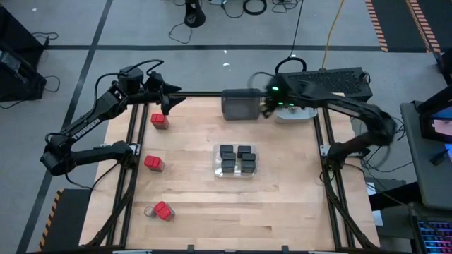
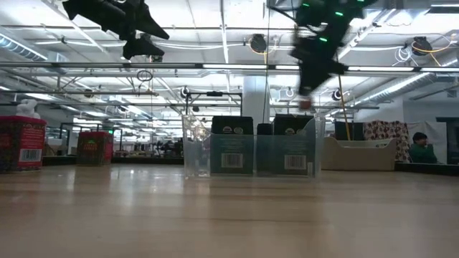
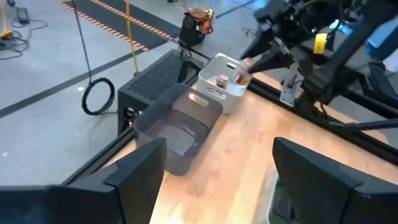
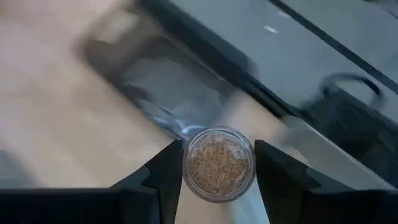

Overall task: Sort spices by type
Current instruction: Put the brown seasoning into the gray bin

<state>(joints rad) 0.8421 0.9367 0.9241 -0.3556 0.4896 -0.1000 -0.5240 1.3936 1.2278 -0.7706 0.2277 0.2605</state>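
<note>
My right gripper (image 1: 268, 106) hangs over the far edge of the table, between the dark grey bin (image 1: 240, 104) and the light grey bin (image 1: 296, 113), and is shut on a small round jar (image 4: 219, 163) of tan spice. My left gripper (image 1: 166, 104) is open in the air at the far left, above a red-topped box (image 1: 159, 121). Two more red-topped boxes (image 1: 154, 164) (image 1: 164, 211) stand along the left side, the nearer one next to a jar (image 1: 149, 211). Several black boxes (image 1: 236, 159) stand in the clear bin (image 1: 216, 161). One jar (image 3: 222, 79) sits in the light grey bin (image 3: 214, 68). My right gripper pinches the round jar by its side wall (image 4: 189, 165), one finger (image 4: 165, 171) on each side. The fingers point downward from above. The jar is lifted clear of the table, and the wrist view looks at its clear end full of tan spice.
The dark grey bin (image 3: 177, 130) shows nothing inside and stands beside the light grey bin at the far edge. Black frame rails (image 1: 138, 141) run along the table's left and right sides. Bare wood lies in the near half and on the right of the clear bin.
</note>
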